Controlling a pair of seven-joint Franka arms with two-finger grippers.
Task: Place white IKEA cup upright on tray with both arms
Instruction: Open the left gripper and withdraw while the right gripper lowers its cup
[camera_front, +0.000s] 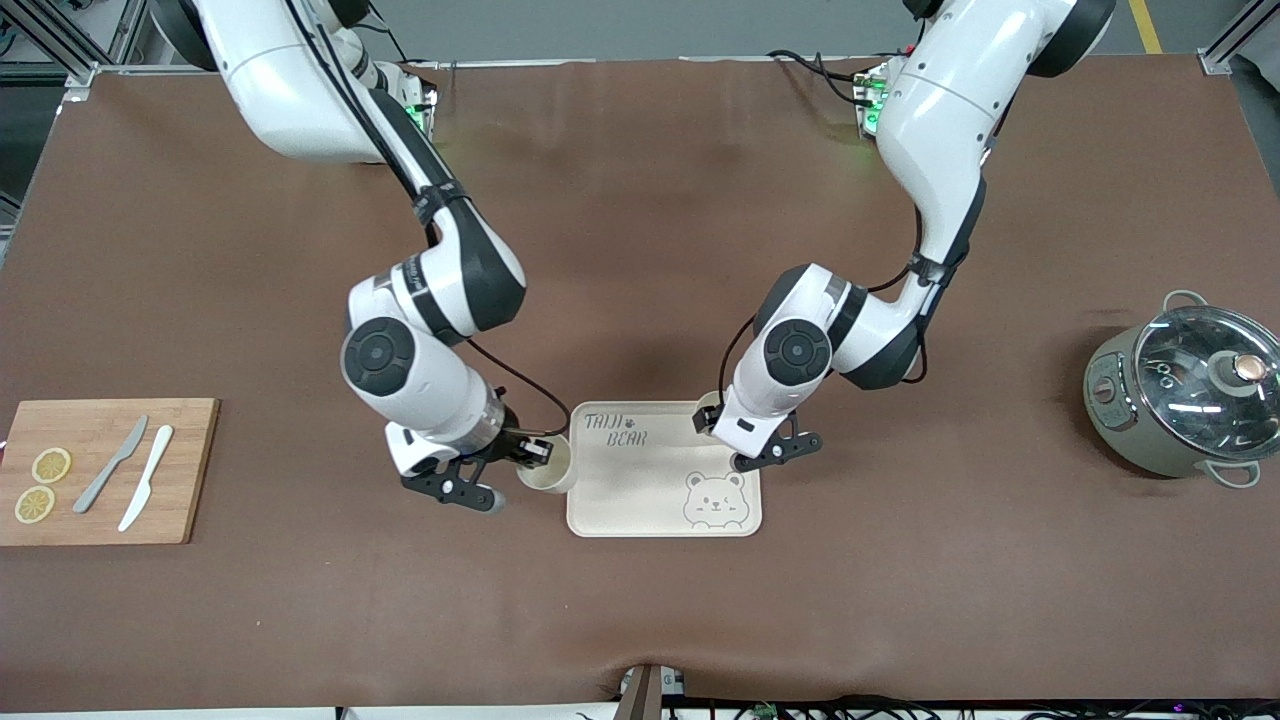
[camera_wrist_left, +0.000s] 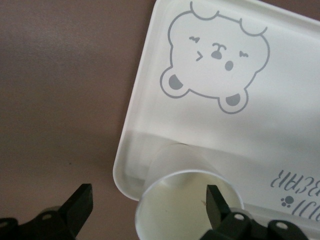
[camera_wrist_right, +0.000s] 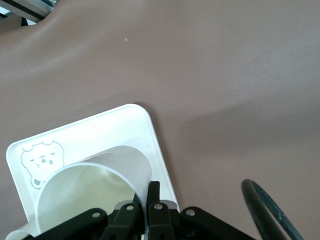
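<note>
The cream tray (camera_front: 650, 480) with "TAIJI BEAR" lettering and a bear face lies in the middle of the table. My right gripper (camera_front: 531, 452) is shut on the rim of a white cup (camera_front: 546, 466), which it holds mouth-up at the tray's edge toward the right arm's end. The right wrist view shows the fingers (camera_wrist_right: 154, 192) pinching the cup's wall (camera_wrist_right: 95, 182) over the tray (camera_wrist_right: 100, 132). My left gripper (camera_front: 713, 421) is open over a second white cup (camera_front: 707, 404) that stands upright on the tray's corner farthest from the front camera. In the left wrist view this cup (camera_wrist_left: 187, 200) sits between the spread fingers (camera_wrist_left: 80, 202).
A wooden cutting board (camera_front: 190, 470) with two lemon slices (camera_front: 50, 465) and two knives (camera_front: 145, 477) lies at the right arm's end. A grey pot with a glass lid (camera_front: 1185, 395) stands at the left arm's end.
</note>
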